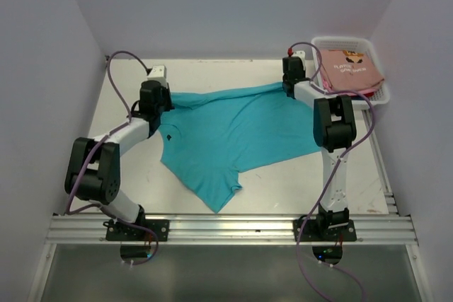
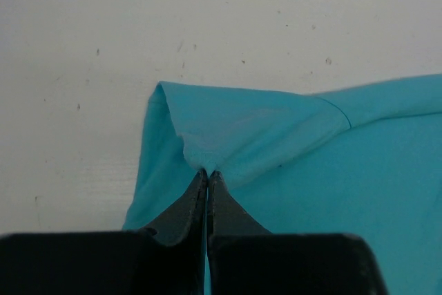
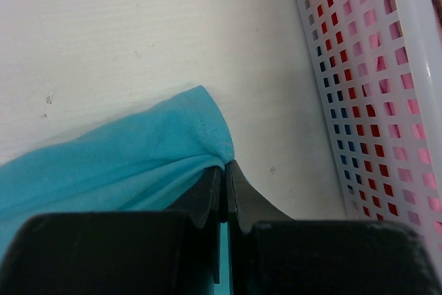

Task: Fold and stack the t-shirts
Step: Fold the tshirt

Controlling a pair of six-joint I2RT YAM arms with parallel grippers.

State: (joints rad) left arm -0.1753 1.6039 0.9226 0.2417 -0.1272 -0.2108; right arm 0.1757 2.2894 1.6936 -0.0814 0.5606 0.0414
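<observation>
A teal t-shirt (image 1: 230,136) lies spread across the table, stretched between the two arms. My left gripper (image 1: 161,98) is shut on its far left corner; in the left wrist view the cloth (image 2: 276,129) bunches at my closed gripper (image 2: 207,173). My right gripper (image 1: 289,88) is shut on the far right hemmed corner (image 3: 186,129), pinched at my closed gripper (image 3: 225,165). A salmon-pink t-shirt with dark print (image 1: 349,68) lies folded on top in the white basket (image 1: 381,98); red and blue cloth shows through the basket wall (image 3: 359,88).
The basket stands at the far right corner, close beside my right gripper. White walls enclose the table on the left, back and right. A metal rail (image 1: 233,228) runs along the near edge by the arm bases.
</observation>
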